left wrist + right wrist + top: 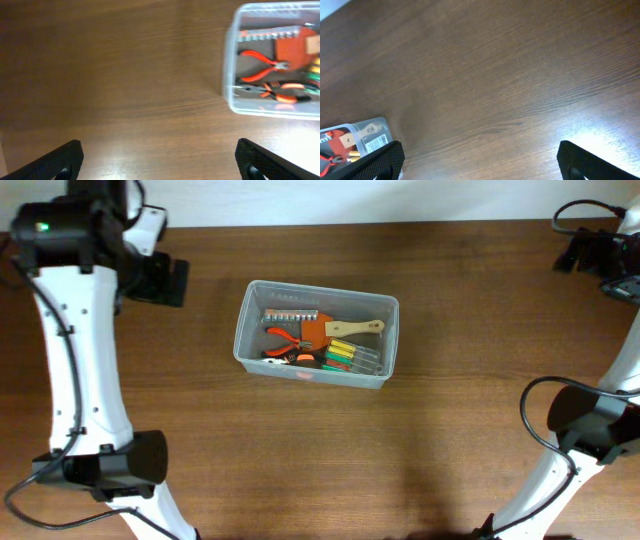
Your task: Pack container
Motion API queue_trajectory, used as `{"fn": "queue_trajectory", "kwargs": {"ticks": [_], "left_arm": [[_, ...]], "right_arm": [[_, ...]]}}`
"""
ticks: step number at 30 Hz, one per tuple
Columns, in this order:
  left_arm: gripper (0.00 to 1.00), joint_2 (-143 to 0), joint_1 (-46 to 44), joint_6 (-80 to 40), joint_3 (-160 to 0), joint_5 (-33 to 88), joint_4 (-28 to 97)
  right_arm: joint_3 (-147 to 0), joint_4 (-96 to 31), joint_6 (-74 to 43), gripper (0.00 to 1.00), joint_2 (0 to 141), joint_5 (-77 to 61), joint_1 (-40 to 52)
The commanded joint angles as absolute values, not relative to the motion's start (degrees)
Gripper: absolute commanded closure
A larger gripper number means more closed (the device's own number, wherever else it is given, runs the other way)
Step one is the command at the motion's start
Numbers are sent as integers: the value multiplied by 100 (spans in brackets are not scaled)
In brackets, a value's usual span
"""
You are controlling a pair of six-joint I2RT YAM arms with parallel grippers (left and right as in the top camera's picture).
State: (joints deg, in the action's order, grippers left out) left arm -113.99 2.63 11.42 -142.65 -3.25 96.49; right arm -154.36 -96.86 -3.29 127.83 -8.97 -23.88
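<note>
The container, a translucent rectangular bin, stands at the middle of the wooden table. It holds red-handled pliers, an orange brush with a wooden handle, yellow- and green-handled screwdrivers and a row of metal bits. My left gripper is at the far left, apart from the bin, open and empty. The bin shows at the upper right of the left wrist view. My right gripper is at the far right, open and empty. A bin corner shows in the right wrist view.
The left arm's base stands at the front left and the right arm's base at the front right, with a black cable looping beside it. The table's back edge meets a white wall.
</note>
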Motion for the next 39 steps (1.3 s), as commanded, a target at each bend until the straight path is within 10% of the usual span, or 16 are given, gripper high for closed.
{"fn": "queue_trajectory", "kwargs": {"ticks": [1, 23, 39], "left_arm": [[1, -11430, 443, 987, -14243, -276, 9653], [1, -11430, 504, 987, -14245, -279, 9653], [1, -11430, 504, 987, -14245, -276, 9653]], "right_arm": [[-15393, -9668, -390, 1, 12870, -947, -2174], [-15391, -9671, -388, 2, 10560, -899, 2051], [-10481, -5251, -178, 1, 6423, 1120, 996]]}}
